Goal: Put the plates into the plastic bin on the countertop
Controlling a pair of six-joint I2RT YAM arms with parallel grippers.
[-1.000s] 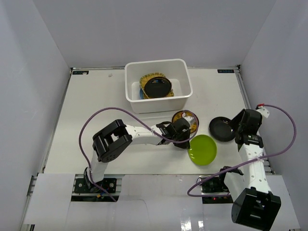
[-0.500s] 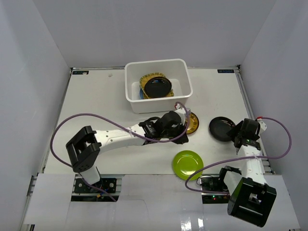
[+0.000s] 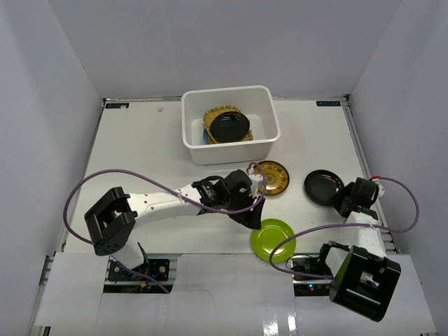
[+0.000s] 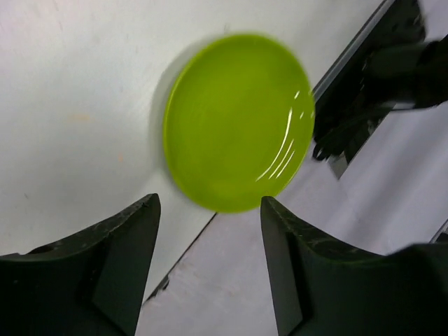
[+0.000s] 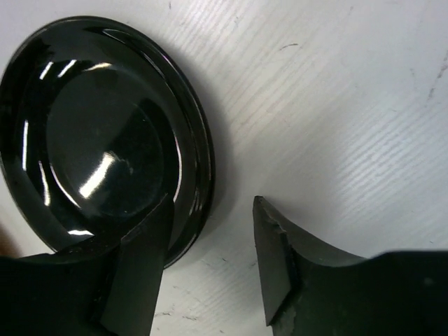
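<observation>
Plastic bin (image 3: 274,128) holds stacked plates (image 3: 227,127). In front of it, gold-patterned plate (image 3: 274,178), black plate (image 3: 321,187) and lime green plate (image 3: 273,240) are left. Left gripper (image 4: 210,208) and right gripper (image 5: 211,210) are wide, empty.

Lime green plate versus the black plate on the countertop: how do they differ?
The lime green plate is bright green, the black plate black. The green lies at the countertop's near edge by the left gripper; the black, far right by the right gripper. Both are round, glossy, outside the plastic bin.

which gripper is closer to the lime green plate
Left. The left gripper is right next to the round lime green plate; the right gripper sits beside the glossy black plate.
</observation>
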